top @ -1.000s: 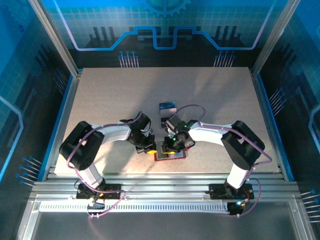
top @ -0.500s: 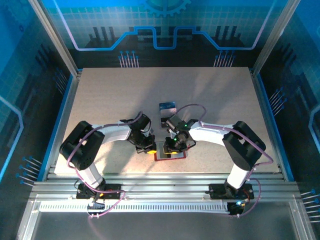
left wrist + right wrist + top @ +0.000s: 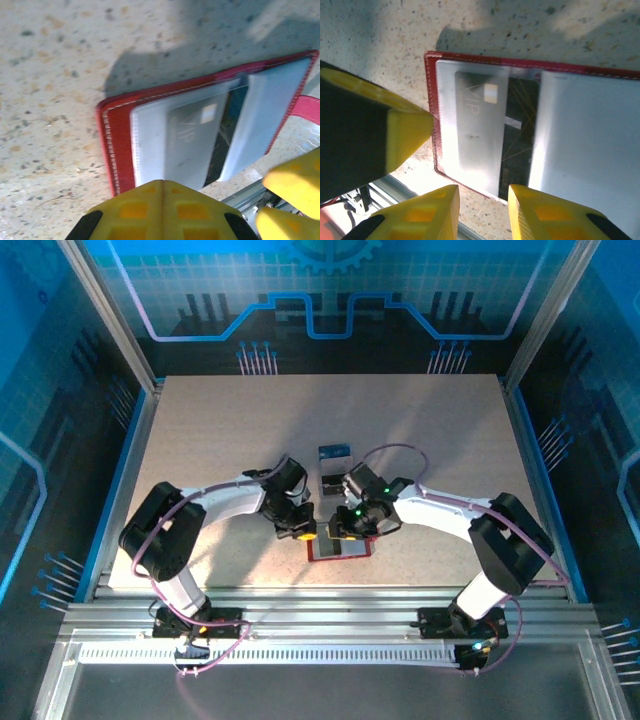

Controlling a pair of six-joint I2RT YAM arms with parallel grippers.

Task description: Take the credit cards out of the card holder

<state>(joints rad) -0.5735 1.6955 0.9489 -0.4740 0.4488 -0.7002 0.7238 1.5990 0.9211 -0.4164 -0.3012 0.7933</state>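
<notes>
Right gripper, slightly spread, has shifted over the open card holder; left gripper stays pressed together.

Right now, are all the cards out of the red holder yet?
Not yet. Done: a blue card and a dark card lie on the table beyond the open holder. In hand: the right tool, slightly open, hovers at the holder's edge, gripping nothing; the left tool is shut beside it. Left: a grey card and a black card sit in its pockets.
</notes>
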